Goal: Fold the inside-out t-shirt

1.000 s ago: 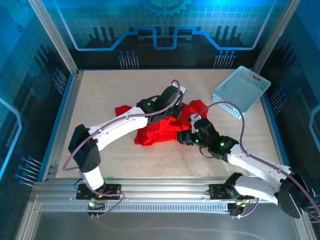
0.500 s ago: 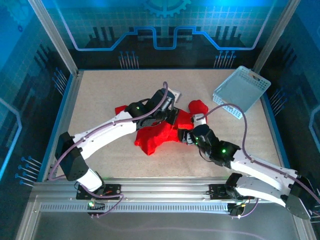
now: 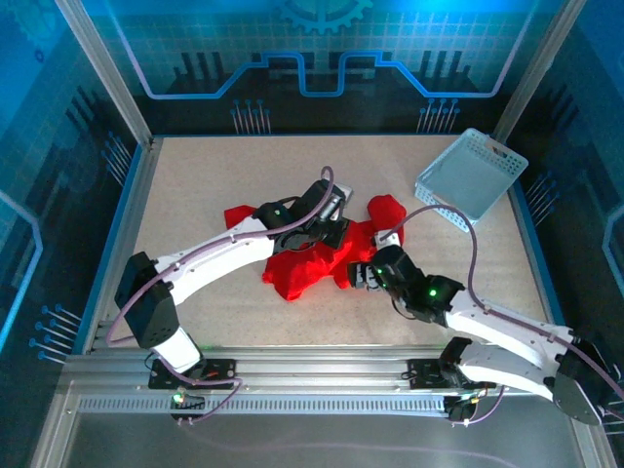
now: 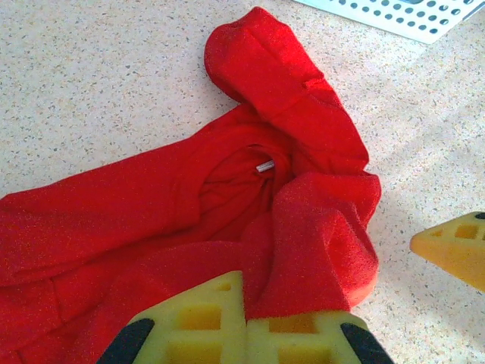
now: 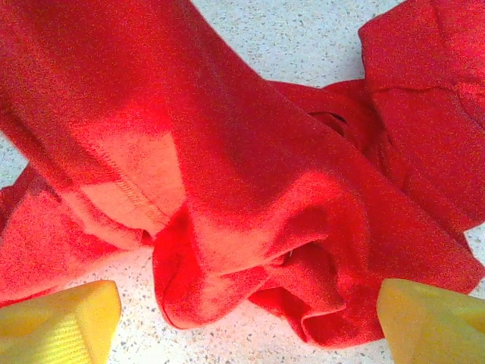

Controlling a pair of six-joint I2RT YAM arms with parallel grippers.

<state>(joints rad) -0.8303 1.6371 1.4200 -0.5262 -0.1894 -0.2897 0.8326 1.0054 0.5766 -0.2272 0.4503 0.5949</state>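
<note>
The inside-out t-shirt (image 3: 302, 268) lies crumpled and bright red on the speckled table mid-way between the arms. My left gripper (image 3: 330, 232) sits over its upper middle. In the left wrist view that gripper (image 4: 246, 322) is shut on a raised fold of the t-shirt (image 4: 151, 205), with the neck opening and a small label just beyond. My right gripper (image 3: 357, 273) hovers at the shirt's right edge. In the right wrist view it (image 5: 246, 326) is wide open, its yellow fingertips (image 5: 61, 318) astride a bunched lobe of the t-shirt (image 5: 227, 152) without touching it.
A light blue mesh basket (image 3: 471, 174) sits tilted at the back right; its edge (image 4: 402, 15) shows at the top of the left wrist view. Metal frame posts and a blue rail border the table. Bare table lies left of and in front of the shirt.
My right gripper has opened wider. My left gripper, still shut on the shirt, has drawn a little toward the near side, and the cloth has shifted with it.
</note>
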